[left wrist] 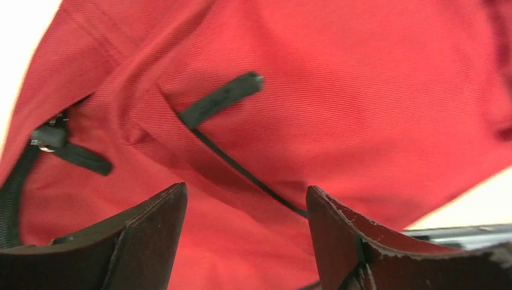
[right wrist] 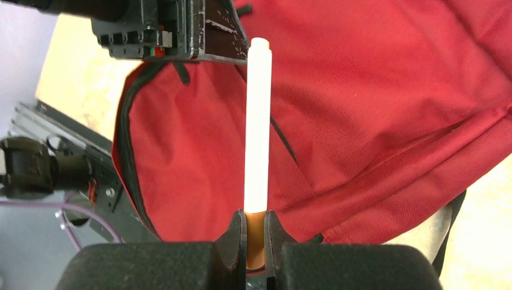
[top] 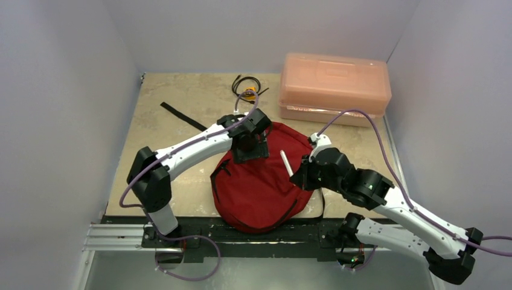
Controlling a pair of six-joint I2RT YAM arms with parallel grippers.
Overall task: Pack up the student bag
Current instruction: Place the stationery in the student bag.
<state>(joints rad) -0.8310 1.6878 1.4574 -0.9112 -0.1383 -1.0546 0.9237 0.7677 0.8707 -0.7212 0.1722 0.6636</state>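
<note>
Clamped tight in the jaws of the right gripper [right wrist: 255,228], by its orange end: a slim white pen [right wrist: 258,121], pointing away from the wrist and held in the air out over the student bag [right wrist: 374,90]. Spread wide apart, with nothing between them: the jaws of the left gripper [left wrist: 246,199], close over the bag's red fabric. Just ahead of those jaws, a black zipper pull [left wrist: 220,99] lying on a fold of the bag, with a thin black zipper line running back from it. Further left on the bag, a second black pull [left wrist: 66,148].

Seen from above: bag lying flat at the near edge of the table [top: 175,175], between the two arms, rounded, dark red, trimmed with black zipper. Beyond the bag on its far right and near it, a pink translucent box [top: 334,84], lid on. Beyond the bag's far left, a loose black strap [top: 183,116] and a small coil of black cable [top: 246,86], both apart from the bag.
</note>
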